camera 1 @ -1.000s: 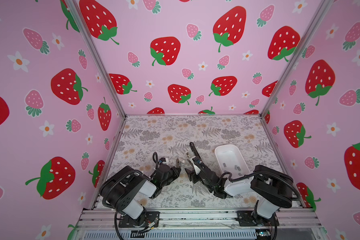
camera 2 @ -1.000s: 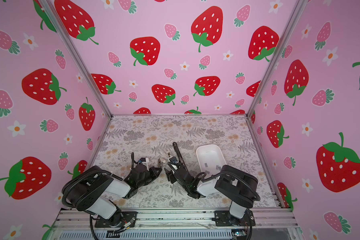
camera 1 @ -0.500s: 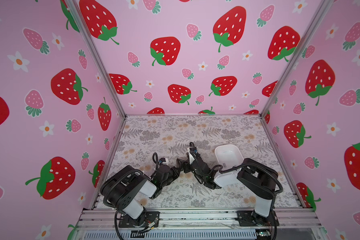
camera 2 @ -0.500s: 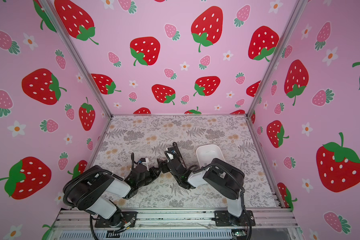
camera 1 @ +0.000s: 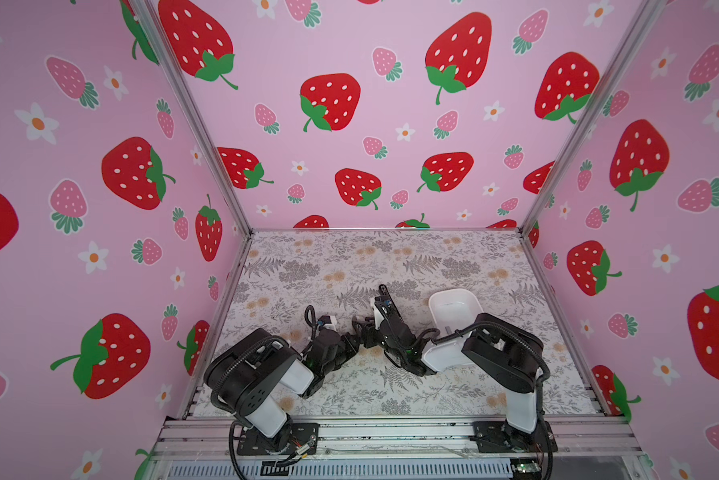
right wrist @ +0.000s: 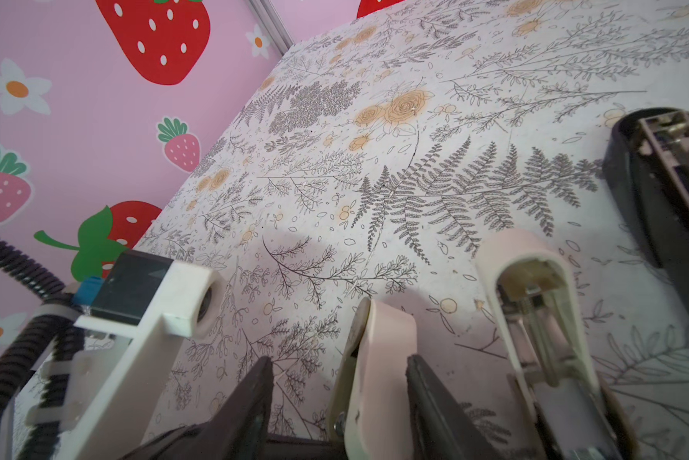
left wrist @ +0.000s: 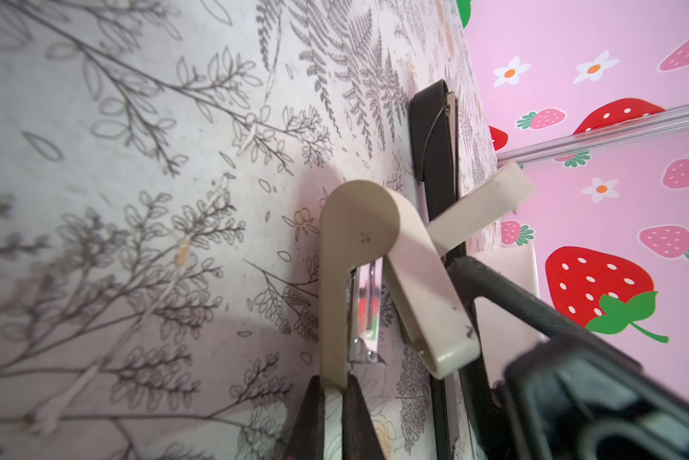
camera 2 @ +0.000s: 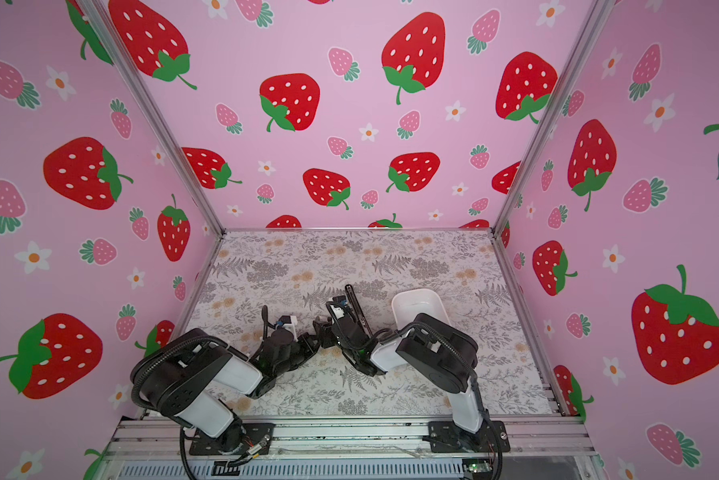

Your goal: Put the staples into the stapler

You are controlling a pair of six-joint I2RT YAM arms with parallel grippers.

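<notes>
Seemingly left gripper (left wrist: 333,394) pinches opened stapler (left wrist: 358,227).

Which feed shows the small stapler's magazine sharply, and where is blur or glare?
Left wrist view: cream plastic stapler sharp, its shiny metal magazine carrying a red reflection; the black robot arm nearest the lens is blurred. Right wrist view: same stapler reads pinkish, sharp; long black stapler smears at the edge. Both top views: stapler covered, too small.
</notes>
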